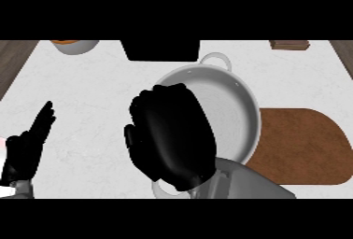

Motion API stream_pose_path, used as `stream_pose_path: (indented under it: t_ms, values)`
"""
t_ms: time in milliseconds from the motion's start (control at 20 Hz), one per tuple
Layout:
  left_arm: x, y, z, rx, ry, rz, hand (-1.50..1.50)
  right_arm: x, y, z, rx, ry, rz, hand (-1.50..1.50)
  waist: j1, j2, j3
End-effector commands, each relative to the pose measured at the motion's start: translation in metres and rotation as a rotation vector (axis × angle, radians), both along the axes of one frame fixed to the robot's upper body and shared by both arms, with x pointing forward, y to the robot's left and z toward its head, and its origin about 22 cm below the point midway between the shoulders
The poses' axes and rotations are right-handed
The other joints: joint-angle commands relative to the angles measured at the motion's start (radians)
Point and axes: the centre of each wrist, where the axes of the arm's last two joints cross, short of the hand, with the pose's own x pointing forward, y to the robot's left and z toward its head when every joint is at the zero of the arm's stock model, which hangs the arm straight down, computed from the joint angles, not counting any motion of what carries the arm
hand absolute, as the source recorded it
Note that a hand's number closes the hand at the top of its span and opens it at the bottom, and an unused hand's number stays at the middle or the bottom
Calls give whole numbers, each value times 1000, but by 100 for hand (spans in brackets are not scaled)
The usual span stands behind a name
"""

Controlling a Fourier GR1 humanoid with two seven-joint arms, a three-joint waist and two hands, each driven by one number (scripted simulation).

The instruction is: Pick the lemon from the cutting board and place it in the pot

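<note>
A silver pot [233,112] with two loop handles stands at the middle of the white counter. My right hand [172,135] hangs over the pot's left half, back towards me and fingers curled downward. No lemon shows anywhere; it is hidden under that curled hand. The brown cutting board [303,144] lies just right of the pot, its top bare. At the view's left edge my left hand [27,140] rests open with fingers up.
A bowl [74,45] with something orange inside sits at the far left of the counter. A black block [162,50] stands behind the pot. A small brown object [288,45] is at the far right. The counter's side edges show at both upper corners.
</note>
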Motion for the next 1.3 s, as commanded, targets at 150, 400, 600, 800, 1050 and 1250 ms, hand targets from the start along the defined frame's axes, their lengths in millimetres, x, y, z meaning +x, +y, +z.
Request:
stream_pose_path:
  t_ms: [150,400,600,800,1050,1250]
  values:
    - [0,-2,5,3,-6,-3,0,67,13,-27,-74,30,6,150,1,1,0]
    - [-8,0,-4,2,6,-13,0,97,18,-68,-222,10,-18,150,9,4,0]
    - [9,3,15,-11,6,-33,0,126,10,-60,-59,147,-33,-150,12,4,0]
    - [4,-6,3,-4,-10,-32,0,141,-2,-85,44,240,-10,-150,17,7,1]
    - [3,4,-5,-24,-10,-20,0,144,5,-87,110,233,21,-150,10,4,0]
    - [8,-2,2,0,3,-21,0,145,3,-82,283,154,82,-150,18,8,1]
